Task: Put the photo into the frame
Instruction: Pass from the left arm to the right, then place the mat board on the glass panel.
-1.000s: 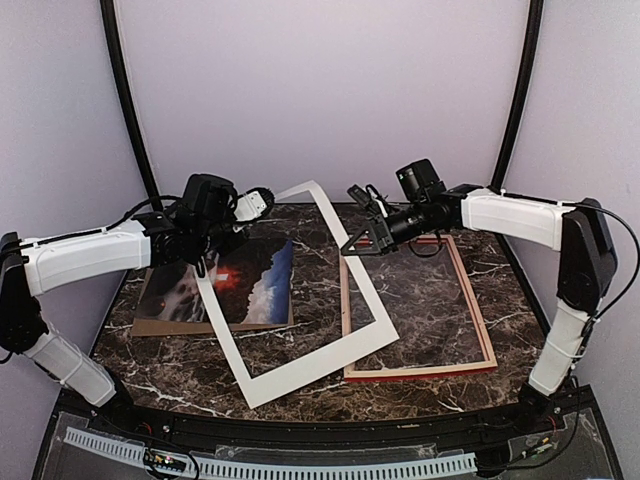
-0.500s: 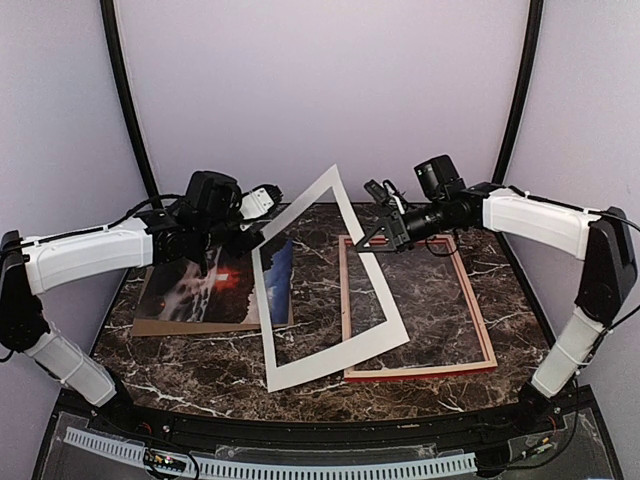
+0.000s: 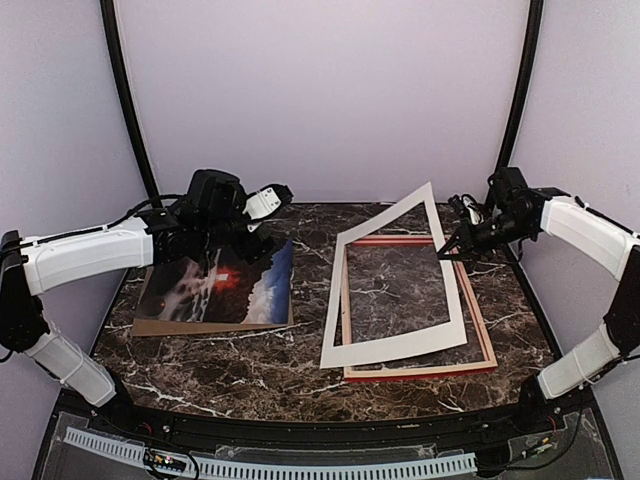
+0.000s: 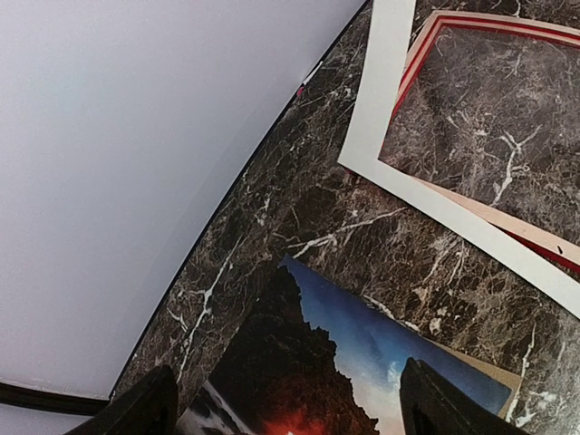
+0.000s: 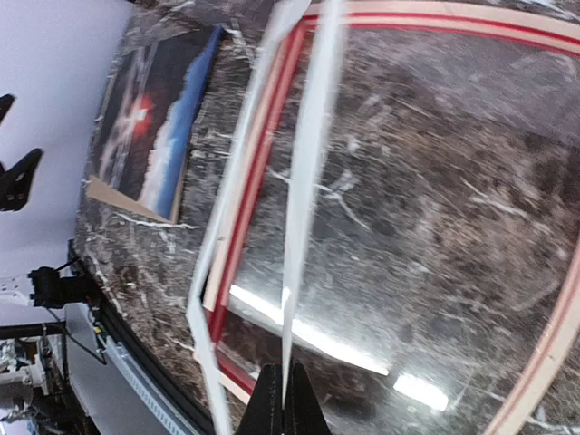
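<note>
White mat (image 3: 385, 350) being seated in frame (image 3: 420, 372); photo (image 3: 215, 290) not yet in.
Right gripper (image 3: 447, 247) pinches the mat's right edge, tilted over frame. Left gripper (image 4: 285, 381) wide, empty, above photo on backing board (image 3: 150, 327). Next, likely: lower mat square.

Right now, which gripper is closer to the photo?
Left. The left gripper hovers open over the photo's far corner; the right gripper is away, shut on the white mat over the frame.

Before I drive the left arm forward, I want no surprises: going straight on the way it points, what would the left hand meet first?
Most likely the bare table past the photo, or the white mat: the open left hand points out beyond the photo's edge, with nothing seen between. How far off is unclear.
</note>
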Motion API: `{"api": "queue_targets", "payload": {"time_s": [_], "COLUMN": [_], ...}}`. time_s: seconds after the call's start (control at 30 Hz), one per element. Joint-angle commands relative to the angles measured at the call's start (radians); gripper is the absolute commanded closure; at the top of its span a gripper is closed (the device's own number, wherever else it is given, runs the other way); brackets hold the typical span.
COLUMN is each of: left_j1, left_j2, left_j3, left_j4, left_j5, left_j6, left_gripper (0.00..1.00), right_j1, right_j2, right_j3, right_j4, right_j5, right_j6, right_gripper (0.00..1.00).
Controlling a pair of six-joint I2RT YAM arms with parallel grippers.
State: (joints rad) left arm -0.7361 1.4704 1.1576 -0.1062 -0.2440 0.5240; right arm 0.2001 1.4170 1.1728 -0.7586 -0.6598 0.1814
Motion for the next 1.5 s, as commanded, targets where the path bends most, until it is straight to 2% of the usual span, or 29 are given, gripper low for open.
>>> {"api": "queue_targets", "payload": {"time_s": [0.0, 0.27, 0.53, 0.83, 1.17, 1.47], "left_j1": [-0.009, -0.021, -0.051, -0.074, -0.081, -0.083], "left_j2": [-0.004, 0.011, 0.033, 0.067, 0.089, 0.087], "left_j3": [0.005, 0.025, 0.059, 0.073, 0.081, 0.065], "left_j4": [0.005, -0.015, -0.043, -0.056, -0.053, -0.043], "left_j5": [0.019, 0.033, 0.013, -0.038, -0.062, -0.069], "left_j6": [-0.007, 0.000, 0.009, 0.018, 0.020, 0.018], "left_gripper": [0.12, 0.12, 0.12, 0.12, 0.12, 0.12], "right_j1": [-0.058, -0.082, -0.087, -0.088, -0.083, -0.074], "right_j2": [-0.024, 0.050, 0.132, 0.208, 0.185, 0.194], "right_j3": [0.009, 0.040, 0.094, 0.153, 0.088, 0.076], "right_j4": [-0.158, -0.189, -0.210, -0.212, -0.183, -0.186], "right_j5": [0.246, 0.434, 0.517, 0.505, 0.429, 0.439], "right_j6": [-0.075, -0.098, -0.130, -0.161, -0.142, -0.121], "right_gripper": [1.00, 1.00, 1.00, 1.00, 1.00, 1.00]}}
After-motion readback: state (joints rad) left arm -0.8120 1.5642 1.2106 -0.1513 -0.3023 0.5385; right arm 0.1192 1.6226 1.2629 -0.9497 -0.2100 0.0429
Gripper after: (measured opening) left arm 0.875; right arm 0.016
